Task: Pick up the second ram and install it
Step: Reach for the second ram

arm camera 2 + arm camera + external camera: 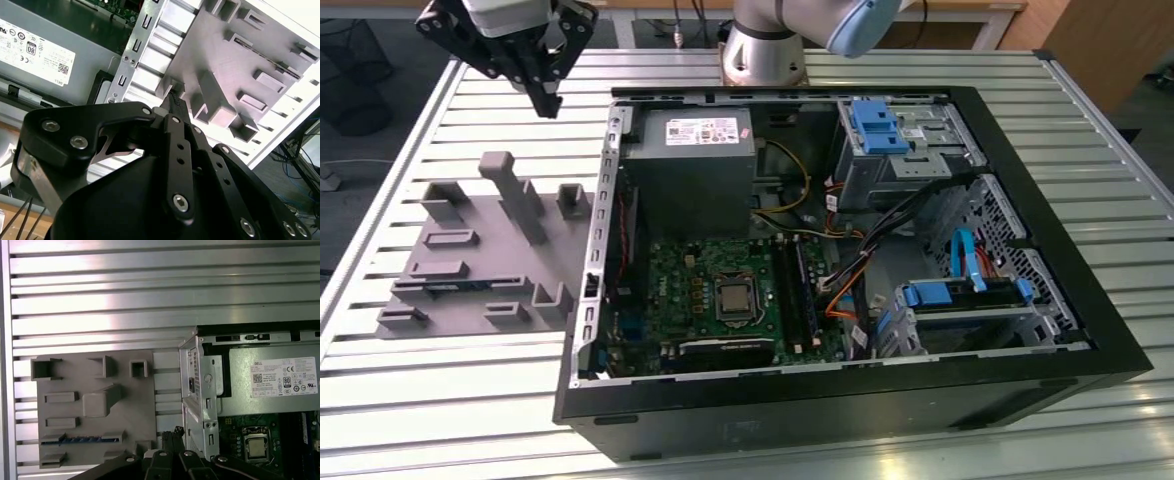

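The second ram (82,440) is a thin blue-green stick lying flat in a low slot of the grey moulded fixture (135,405). The exterior view shows it as a faint bluish strip (454,290) near the front of the fixture (467,265). My gripper (550,108) hangs high over the table's far edge, behind the fixture and well apart from the ram. Its black fingers are shut with nothing between them, as both wrist views show (174,97) (170,435). The black slot rails (790,290) lie on the motherboard (707,270).
The open computer case (854,400) lies on the slatted metal table (454,400), just to the exterior view's right of the fixture. Inside are a grey power supply (694,160), blue drive brackets (874,125) and loose cables (854,275). The fixture's upright posts (520,200) stand tall.
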`<state>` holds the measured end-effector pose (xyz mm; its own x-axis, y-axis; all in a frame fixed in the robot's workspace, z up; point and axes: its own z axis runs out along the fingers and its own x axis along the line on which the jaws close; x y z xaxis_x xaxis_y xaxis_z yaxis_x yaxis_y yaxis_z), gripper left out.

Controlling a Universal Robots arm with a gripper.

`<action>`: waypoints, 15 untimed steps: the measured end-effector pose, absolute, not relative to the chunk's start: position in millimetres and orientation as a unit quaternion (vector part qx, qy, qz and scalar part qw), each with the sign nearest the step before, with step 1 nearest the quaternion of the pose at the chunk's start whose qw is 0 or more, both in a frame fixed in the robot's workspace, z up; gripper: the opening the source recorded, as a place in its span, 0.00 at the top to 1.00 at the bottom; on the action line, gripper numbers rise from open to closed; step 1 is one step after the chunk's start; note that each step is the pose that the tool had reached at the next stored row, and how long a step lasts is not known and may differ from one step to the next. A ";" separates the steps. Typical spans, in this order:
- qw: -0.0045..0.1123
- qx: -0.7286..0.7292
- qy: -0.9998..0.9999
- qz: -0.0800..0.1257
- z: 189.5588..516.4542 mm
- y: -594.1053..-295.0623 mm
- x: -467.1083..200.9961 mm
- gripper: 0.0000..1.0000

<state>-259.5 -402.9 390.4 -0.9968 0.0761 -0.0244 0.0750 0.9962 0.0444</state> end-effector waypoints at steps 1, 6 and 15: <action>0.013 0.038 0.999 0.022 390.2 -404.5 -260.8 0.89; 0.013 0.038 0.999 0.022 389.6 -410.0 -267.1 0.89; 0.013 0.038 0.999 0.022 389.6 -410.1 -268.6 0.89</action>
<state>-268.6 -410.1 389.6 -0.9968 0.0763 -0.0245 0.0752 0.9962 0.0443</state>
